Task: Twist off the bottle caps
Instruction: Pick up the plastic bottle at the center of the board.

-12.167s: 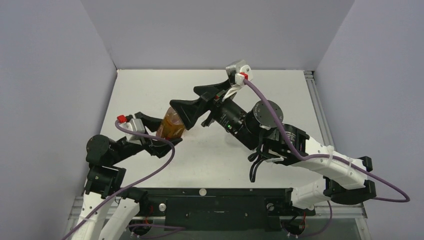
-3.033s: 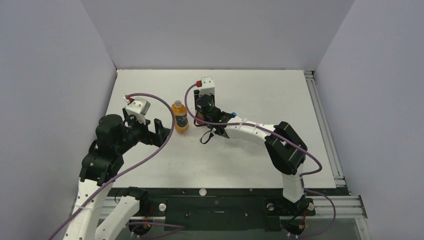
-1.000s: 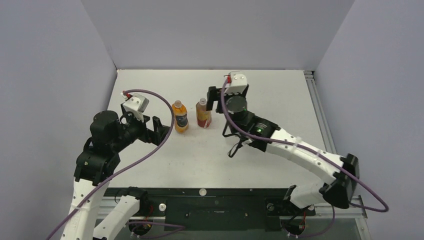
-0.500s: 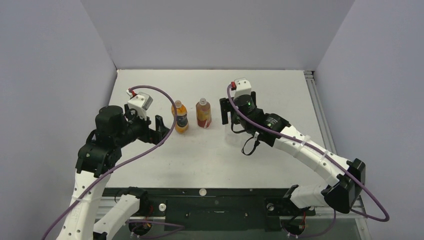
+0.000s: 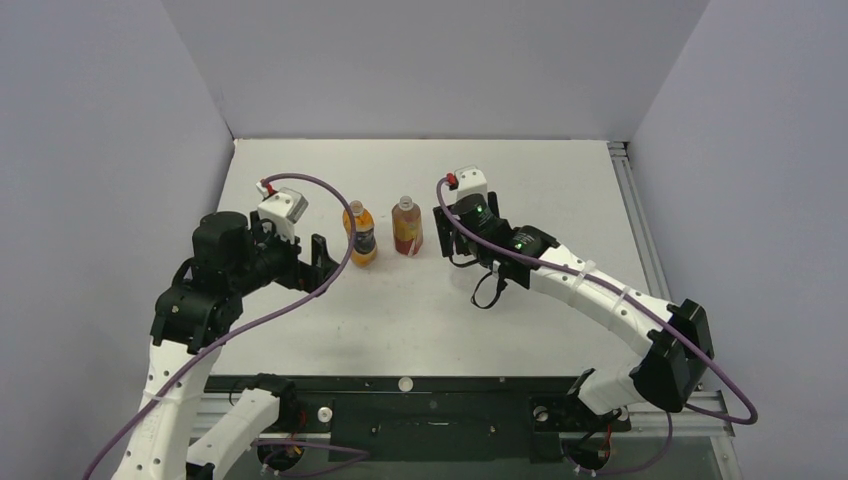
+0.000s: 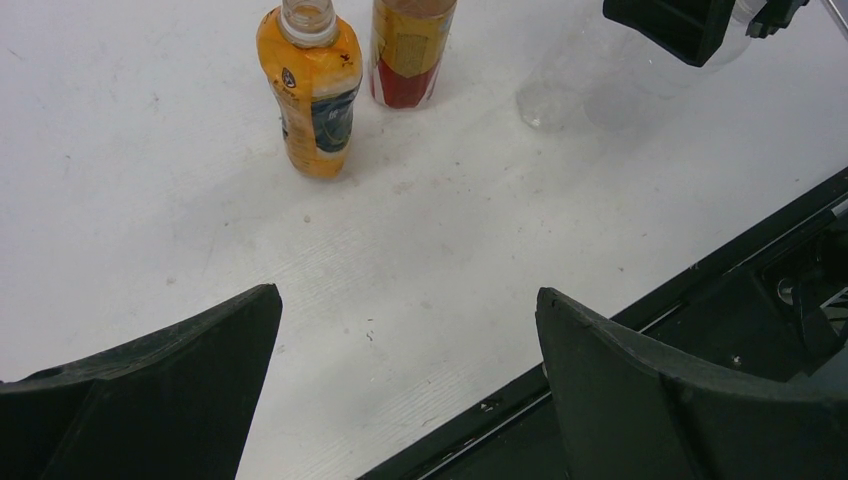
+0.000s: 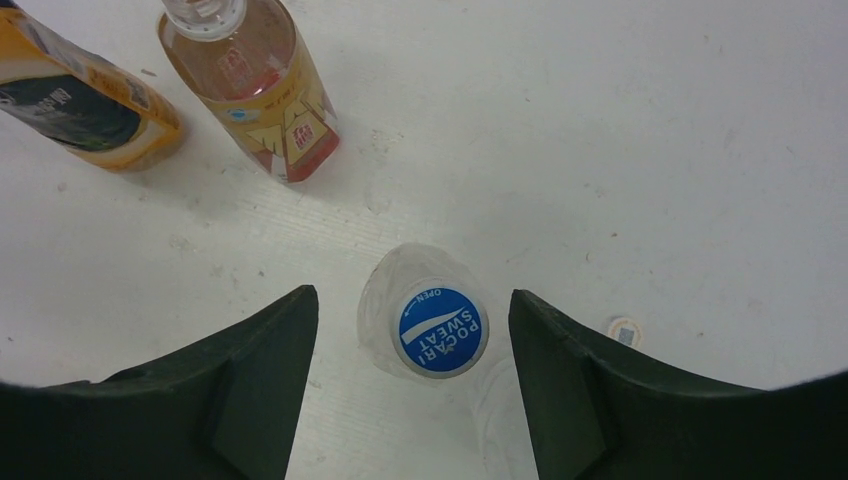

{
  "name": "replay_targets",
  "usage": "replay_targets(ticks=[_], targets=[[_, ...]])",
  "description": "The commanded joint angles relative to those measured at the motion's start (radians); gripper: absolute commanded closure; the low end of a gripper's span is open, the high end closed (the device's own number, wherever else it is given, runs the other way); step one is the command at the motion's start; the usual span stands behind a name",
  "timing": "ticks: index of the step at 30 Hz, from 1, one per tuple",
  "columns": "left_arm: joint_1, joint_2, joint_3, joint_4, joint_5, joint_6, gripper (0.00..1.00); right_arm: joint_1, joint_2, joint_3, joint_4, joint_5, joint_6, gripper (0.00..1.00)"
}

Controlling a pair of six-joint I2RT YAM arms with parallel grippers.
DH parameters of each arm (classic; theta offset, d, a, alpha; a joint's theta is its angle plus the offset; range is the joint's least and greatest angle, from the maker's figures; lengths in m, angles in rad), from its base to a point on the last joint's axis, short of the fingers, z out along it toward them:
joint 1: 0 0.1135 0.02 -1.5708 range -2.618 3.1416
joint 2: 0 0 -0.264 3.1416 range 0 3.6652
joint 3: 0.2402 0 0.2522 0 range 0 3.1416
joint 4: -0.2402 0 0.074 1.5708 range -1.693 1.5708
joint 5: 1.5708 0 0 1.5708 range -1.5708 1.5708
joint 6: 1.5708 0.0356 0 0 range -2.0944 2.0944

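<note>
Straddling the blue cap (image 7: 443, 331) of the clear bottle (image 7: 380, 292), the right gripper (image 7: 410, 300) has jaws apart, touching neither.
Wide open, the left gripper (image 6: 405, 300) faces the orange bottle (image 6: 312, 95) and reddish-brown bottle (image 6: 405, 50), both standing uncapped.

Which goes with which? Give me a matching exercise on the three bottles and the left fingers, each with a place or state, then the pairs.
1 orange bottle
2 reddish-brown bottle
3 clear bottle
4 left fingers

A blue cap on, between the right fingers
B wide open, empty
C cap off, dark label
D middle of the row

Pairs: 1-C, 2-D, 3-A, 4-B
</note>
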Motion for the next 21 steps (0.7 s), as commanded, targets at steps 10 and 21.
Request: replay_targets(ticks=[10,21], targets=[[0.007,-0.004,0.056,0.005,0.025,0.017,0.04,-0.014,0.001,-0.067,0.116,0.106,0.004,0.54],[0.006,-0.025,0.030,0.008,0.063,0.039,0.03,-0.007,-0.015,-0.055,0.119,0.093,0.001,0.83]])
